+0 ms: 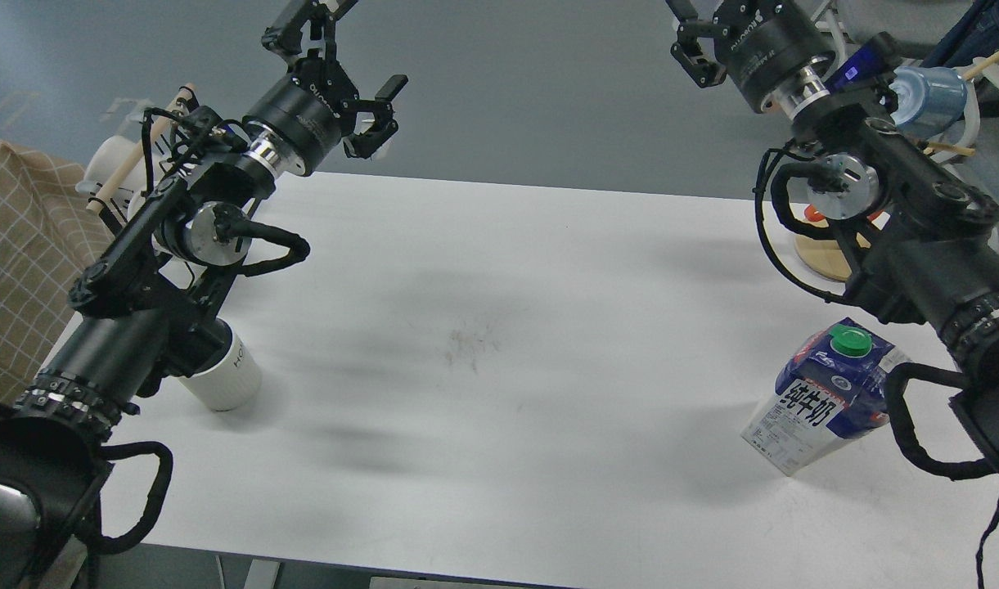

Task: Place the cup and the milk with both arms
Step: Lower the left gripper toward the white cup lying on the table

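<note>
The cup (225,378), a white mug with dark lettering, stands near the table's left edge, its upper part hidden behind my left forearm. The milk (826,401), a blue-and-white carton with a green cap, stands upright at the right front, just left of my right forearm. My left gripper (344,69) is raised above the table's far left edge, far from the cup, open and empty. My right gripper (699,41) is high at the far right, cut off by the top edge; only one finger shows clearly.
The white table (499,327) carries a faint smudge at its middle. A wooden peg rack with a white mug (110,164) stands far left behind my left arm. A blue cup (929,98) hangs above a round wooden base (822,255) at far right. Checked beige cloth (16,245) lies left.
</note>
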Controlling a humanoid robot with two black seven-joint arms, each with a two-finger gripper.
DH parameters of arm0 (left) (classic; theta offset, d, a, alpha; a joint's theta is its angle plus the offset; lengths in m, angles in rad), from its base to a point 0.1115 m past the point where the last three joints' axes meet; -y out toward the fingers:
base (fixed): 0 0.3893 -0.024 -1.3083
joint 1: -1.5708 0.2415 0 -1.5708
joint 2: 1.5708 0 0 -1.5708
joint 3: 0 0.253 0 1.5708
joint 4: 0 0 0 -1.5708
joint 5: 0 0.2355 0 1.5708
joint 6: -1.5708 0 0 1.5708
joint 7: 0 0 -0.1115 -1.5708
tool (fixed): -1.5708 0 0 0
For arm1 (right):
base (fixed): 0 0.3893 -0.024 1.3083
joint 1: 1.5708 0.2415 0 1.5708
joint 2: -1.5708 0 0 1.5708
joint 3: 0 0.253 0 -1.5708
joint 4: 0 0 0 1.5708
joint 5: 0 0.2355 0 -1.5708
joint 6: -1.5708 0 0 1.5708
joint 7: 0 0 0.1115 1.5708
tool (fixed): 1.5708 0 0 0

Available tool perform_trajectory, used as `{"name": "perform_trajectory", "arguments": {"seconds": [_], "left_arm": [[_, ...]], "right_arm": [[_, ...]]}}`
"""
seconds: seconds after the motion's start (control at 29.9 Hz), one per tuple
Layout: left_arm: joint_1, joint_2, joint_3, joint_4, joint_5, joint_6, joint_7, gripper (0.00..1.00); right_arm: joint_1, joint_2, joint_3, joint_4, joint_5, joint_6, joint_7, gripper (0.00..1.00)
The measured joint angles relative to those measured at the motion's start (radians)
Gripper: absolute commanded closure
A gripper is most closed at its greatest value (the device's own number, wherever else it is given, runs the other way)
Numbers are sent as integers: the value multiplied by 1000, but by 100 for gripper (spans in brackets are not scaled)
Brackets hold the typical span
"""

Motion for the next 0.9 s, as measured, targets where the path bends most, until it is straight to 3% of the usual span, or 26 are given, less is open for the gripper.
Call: {"name": "perform_trajectory", "arguments": {"seconds": [0.2, 0.57, 0.7, 0.9], "left_arm": [[-9, 15, 95, 4, 0, 1, 0, 0], [-18, 7, 107, 6, -9, 1, 6, 0], [-19, 0, 95, 9, -15, 10, 47, 1], [-48, -3, 84, 13, -12, 77, 159, 1]], "right_arm": [[-76, -95, -62, 132, -1, 0, 18, 0], [-75, -152, -30, 148, 5, 0, 19, 0], [-75, -154, -29, 147, 5, 0, 19, 0], [-77, -179, -28, 151, 5, 0, 20, 0]]}}
